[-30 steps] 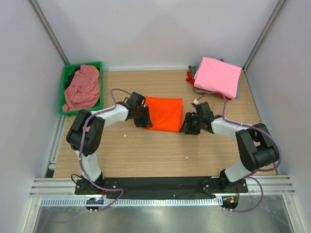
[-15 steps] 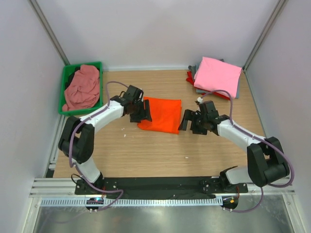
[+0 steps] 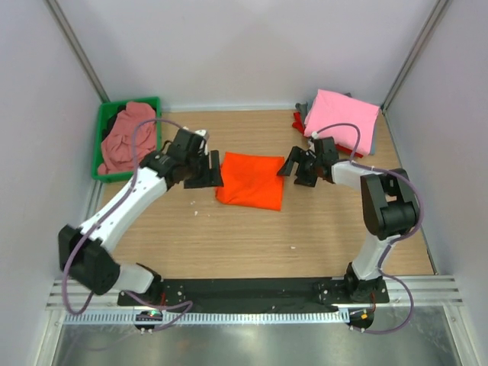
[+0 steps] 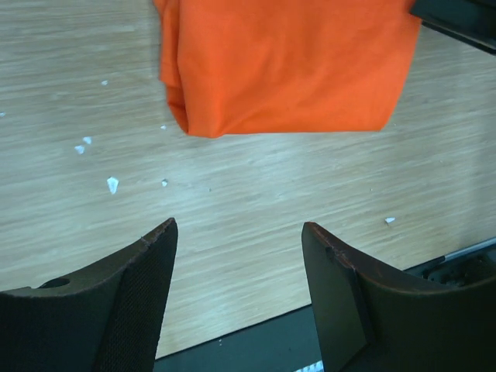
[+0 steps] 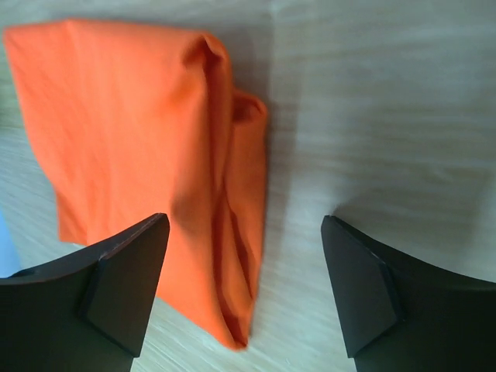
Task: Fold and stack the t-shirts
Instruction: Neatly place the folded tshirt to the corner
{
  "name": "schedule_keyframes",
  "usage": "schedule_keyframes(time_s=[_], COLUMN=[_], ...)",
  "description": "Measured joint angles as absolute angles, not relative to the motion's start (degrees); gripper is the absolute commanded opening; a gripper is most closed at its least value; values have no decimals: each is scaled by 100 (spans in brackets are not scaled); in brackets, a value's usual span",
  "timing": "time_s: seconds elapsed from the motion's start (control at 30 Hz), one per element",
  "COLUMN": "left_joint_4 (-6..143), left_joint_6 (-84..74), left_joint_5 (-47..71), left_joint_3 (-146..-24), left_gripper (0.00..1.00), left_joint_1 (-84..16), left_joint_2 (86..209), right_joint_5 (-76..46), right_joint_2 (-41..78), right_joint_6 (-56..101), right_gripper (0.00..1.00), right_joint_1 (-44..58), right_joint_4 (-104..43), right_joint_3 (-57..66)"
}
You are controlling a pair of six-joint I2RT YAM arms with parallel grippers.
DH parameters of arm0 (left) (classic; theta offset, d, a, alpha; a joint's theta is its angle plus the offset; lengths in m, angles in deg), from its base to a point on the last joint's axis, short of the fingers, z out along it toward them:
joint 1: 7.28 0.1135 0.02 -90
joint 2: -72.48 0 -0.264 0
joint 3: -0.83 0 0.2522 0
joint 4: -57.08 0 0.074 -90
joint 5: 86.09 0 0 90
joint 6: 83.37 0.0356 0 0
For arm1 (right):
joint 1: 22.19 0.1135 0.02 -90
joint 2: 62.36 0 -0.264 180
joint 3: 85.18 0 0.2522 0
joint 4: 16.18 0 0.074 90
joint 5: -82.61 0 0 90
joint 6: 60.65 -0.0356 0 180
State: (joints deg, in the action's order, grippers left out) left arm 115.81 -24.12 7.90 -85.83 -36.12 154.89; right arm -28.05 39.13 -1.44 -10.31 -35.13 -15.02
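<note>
Left gripper [image 4: 236, 232] and right gripper [image 5: 244, 225] are held spread and empty, one at each side of the folded orange t-shirt [image 3: 250, 180], which is laid flat on the table [image 3: 229, 229].

Green bin [image 3: 100, 141] at table's [image 3: 252, 236] far left corner; white specks [image 4: 113, 184] scattered on wood.

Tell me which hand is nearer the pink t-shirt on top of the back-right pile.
Right. The right hand sits just left of and in front of the pink t-shirt. The left hand is much farther left, on the other side of the orange t-shirt.
</note>
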Motion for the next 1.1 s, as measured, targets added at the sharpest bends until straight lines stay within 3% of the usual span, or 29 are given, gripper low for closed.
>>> schedule_keyframes(time_s=[0.2,0.4,0.43,0.57,0.83,1.1], left_joint_4=[12073,12442,12473,12593,12681,12222], left_joint_6=[-2239,-2147,-2134,-2084,-1988,-2088], left_joint_5=[467,235,185,-32,-281,-318], left_joint_3=[-8351,-7877,-7803,-7554,-7219,-6430], left_gripper=[73,79,81,88,90,96], left_joint_1=[-3561,-3443,-3421,-3343,-3258,-3247], left_joint_2=[14281,13522,13417,13022,12396,11354], right_joint_5=[-3328,-3728,-3782,-3892,-3992,-3719], right_joint_2=[4532,4921,4980,5013,4495,3445], right_joint_6=[-629,-1226,-1295,-1549,-1781,-1333], right_gripper=[72,33,21,1,1,1], right_joint_1=[-1031,-987,-985,-965,-922,-915], right_joint_4=[-2317,-1118,-995,-680,-1170,-3190], right_joint_3=[-1383,-1685,-1740,-2017,-2041,-57])
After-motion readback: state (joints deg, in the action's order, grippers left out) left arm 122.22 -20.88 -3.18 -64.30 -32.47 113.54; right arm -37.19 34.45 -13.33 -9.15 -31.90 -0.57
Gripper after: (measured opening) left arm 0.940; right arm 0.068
